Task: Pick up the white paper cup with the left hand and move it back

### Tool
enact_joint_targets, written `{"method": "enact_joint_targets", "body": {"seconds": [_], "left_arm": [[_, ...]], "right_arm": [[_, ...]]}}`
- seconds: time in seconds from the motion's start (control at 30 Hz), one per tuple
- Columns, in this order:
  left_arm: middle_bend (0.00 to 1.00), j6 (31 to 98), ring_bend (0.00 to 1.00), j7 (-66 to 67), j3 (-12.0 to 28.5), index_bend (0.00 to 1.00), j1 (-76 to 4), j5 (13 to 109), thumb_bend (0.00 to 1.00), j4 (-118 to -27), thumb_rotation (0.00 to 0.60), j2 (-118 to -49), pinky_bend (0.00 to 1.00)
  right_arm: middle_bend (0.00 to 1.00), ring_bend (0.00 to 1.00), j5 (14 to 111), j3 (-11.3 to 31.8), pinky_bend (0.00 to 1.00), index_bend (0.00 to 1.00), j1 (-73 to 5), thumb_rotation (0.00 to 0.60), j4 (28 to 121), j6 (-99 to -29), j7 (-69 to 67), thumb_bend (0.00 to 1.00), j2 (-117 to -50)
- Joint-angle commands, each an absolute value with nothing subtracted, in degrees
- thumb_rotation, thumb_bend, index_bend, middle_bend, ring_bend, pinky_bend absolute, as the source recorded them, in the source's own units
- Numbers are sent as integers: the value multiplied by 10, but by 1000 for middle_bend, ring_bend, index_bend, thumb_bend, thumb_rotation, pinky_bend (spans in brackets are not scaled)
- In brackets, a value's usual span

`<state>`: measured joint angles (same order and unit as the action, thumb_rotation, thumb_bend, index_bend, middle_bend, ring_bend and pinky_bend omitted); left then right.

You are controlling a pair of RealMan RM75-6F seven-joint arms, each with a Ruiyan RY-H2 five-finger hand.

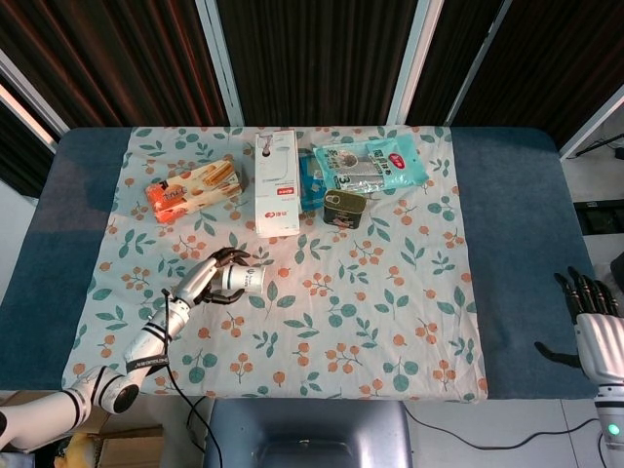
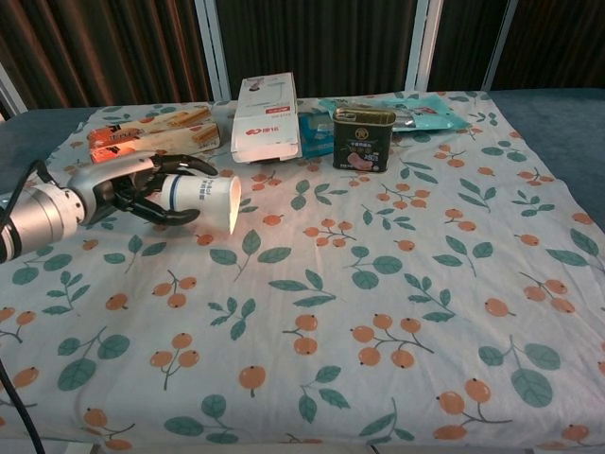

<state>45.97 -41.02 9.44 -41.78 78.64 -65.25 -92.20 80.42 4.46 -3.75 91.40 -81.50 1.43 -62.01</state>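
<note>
The white paper cup (image 1: 248, 281) (image 2: 202, 199) is tipped on its side with its mouth pointing to the right, over the floral cloth on the left part of the table. My left hand (image 1: 207, 280) (image 2: 132, 190) grips it, dark fingers wrapped round its base end. The chest view shows the cup a little above the cloth. My right hand (image 1: 593, 319) hangs off the table's right edge with fingers apart, holding nothing; only the head view shows it.
At the back of the cloth lie an orange snack pack (image 1: 193, 189) (image 2: 151, 132), a white box (image 1: 277, 181) (image 2: 267, 116), a tin can (image 1: 344, 209) (image 2: 363, 138) and a teal pouch (image 1: 378, 164) (image 2: 425, 110). A black cable (image 1: 185, 390) trails from my left arm.
</note>
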Motion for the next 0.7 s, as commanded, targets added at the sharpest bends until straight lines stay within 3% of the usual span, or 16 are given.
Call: {"method": "enact_joint_targets", "body": {"seconds": [0.03,0.13,0.3,0.7], "left_arm": [[155,462,0,-407,87,101,-419,796,391,-645,600,-924,57],[92,460,0,-412,83,18,-420,800,391,-647,600,-921,47],[8,467,0,-388,74,0,-421,812,390,-647,600,-914,25],[0,522,0,-217,63,0,-413,824,385,-671,600,-893,0]], "right_arm": [[0,0,804,45,0,0,-38,600,914,-814,14,112,-620],[0,0,805,44,0,0,-38,600,914,-815,14,111,-621],[0,0,805,45,0,0,-37,600,913,-816,14,111,-622],[0,0,803,45,0,0,-38,600,908,-812,8,111,-621]]}}
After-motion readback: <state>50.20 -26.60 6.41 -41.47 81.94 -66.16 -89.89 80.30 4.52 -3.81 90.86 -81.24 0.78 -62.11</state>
